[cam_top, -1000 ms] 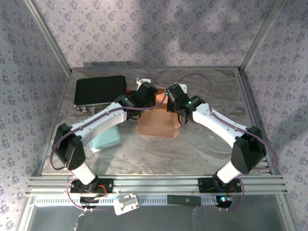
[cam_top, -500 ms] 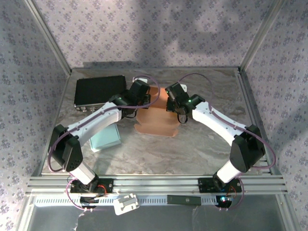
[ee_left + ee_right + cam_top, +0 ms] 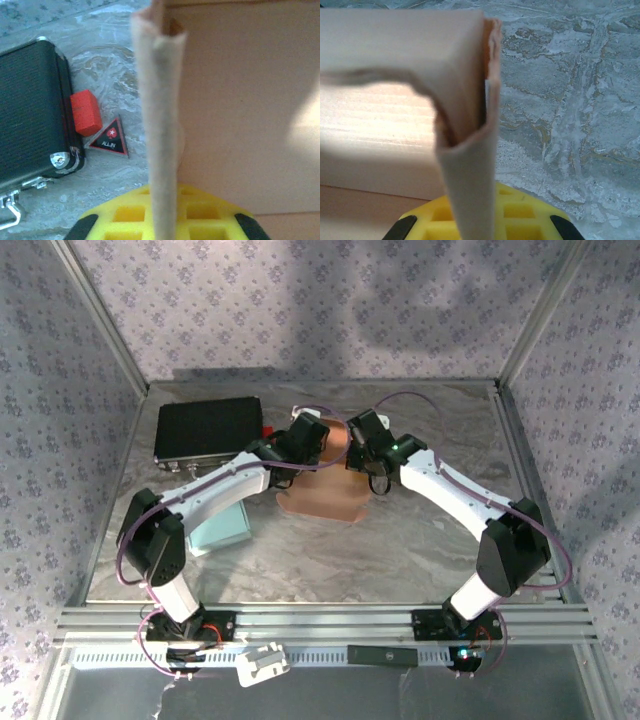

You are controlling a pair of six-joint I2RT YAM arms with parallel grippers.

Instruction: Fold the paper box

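Top external view showed the paper box (image 3: 322, 498) just right of the black case (image 3: 208, 430), left gripper (image 3: 318, 443) and right gripper (image 3: 358, 448) each clamped shut on a folded wall; pressing both evenly would likely crease it cleanly.

Paper box (image 3: 325, 488) sits far-centre on the table (image 3: 420, 540), a gripper at either side.
Left gripper (image 3: 320, 440) pinches the box's left wall and right gripper (image 3: 353, 447) its right wall, both at the far end. Off to the left lies the case (image 3: 208, 430); the small block (image 3: 85, 112) and triangular badge (image 3: 109, 140) sit just beside its right edge, between case and box. Nearer, left of the box, a flat pad (image 3: 222, 528) lies partly under the left arm.
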